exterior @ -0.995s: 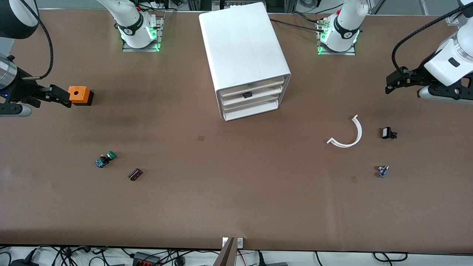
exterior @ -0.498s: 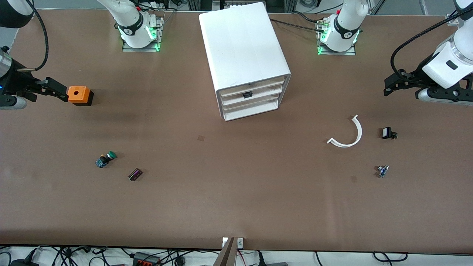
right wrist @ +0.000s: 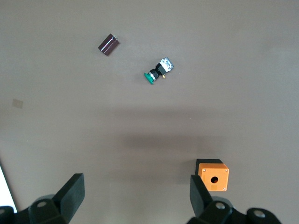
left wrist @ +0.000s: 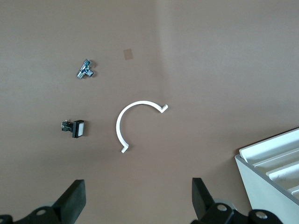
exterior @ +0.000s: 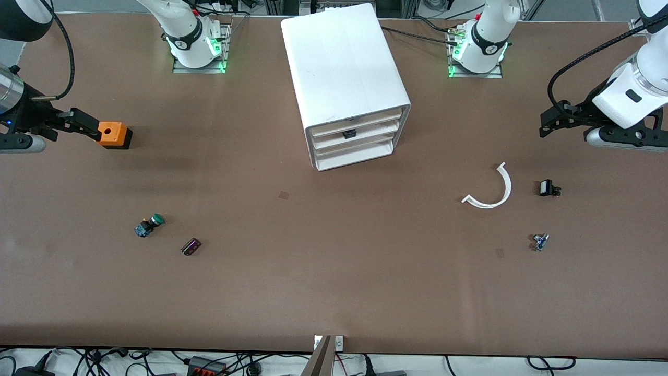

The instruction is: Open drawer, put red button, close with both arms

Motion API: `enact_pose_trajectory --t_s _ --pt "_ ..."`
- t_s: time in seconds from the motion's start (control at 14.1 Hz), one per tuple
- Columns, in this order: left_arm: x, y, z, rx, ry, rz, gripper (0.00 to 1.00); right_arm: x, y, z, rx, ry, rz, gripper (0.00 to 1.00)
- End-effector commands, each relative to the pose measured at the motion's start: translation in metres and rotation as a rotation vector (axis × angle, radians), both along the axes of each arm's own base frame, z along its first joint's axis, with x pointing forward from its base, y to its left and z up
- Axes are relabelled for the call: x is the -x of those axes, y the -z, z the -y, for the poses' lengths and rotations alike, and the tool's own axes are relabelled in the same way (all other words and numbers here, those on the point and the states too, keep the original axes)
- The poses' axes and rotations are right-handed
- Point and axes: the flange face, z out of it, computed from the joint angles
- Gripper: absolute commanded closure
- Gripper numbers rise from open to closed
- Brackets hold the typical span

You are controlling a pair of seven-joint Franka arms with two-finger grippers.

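The white cabinet (exterior: 347,73) stands mid-table near the arm bases. Its drawer with the black handle (exterior: 349,134) is shut, second from the top. A corner of the cabinet shows in the left wrist view (left wrist: 275,163). No red button shows in any view. My right gripper (exterior: 88,128) is open and empty, over the table right beside the orange box (exterior: 112,134); in its wrist view (right wrist: 135,191) the jaws stand wide apart. My left gripper (exterior: 545,122) is open and empty over the left arm's end of the table, jaws wide in its wrist view (left wrist: 138,193).
A green-capped button (exterior: 150,224) (right wrist: 157,72) and a dark block (exterior: 191,246) (right wrist: 108,44) lie toward the right arm's end. A white curved piece (exterior: 493,190) (left wrist: 135,121), a black part (exterior: 547,188) (left wrist: 74,128) and a blue-silver part (exterior: 540,241) (left wrist: 85,69) lie toward the left arm's end.
Both arms have shifted slightly in the air at the table's ends. Nothing on the table has moved, and both grippers stay open.
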Motion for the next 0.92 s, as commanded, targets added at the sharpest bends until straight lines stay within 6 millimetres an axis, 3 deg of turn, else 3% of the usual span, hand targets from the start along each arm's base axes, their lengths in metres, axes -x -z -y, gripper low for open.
enact_pose_trajectory --t_s 0.0,0.85 --pt "-0.0035 -0.0048 0.001 0.0 0.002 0.002 0.0 0.0098 -0.0042 0.0011 -0.001 0.003 0.006 0.0" --pt "-0.0024 -0.0034 0.0006 -0.004 0.003 -0.013 0.0 0.0093 -0.004 0.0011 -0.001 0.003 0.006 0.0"
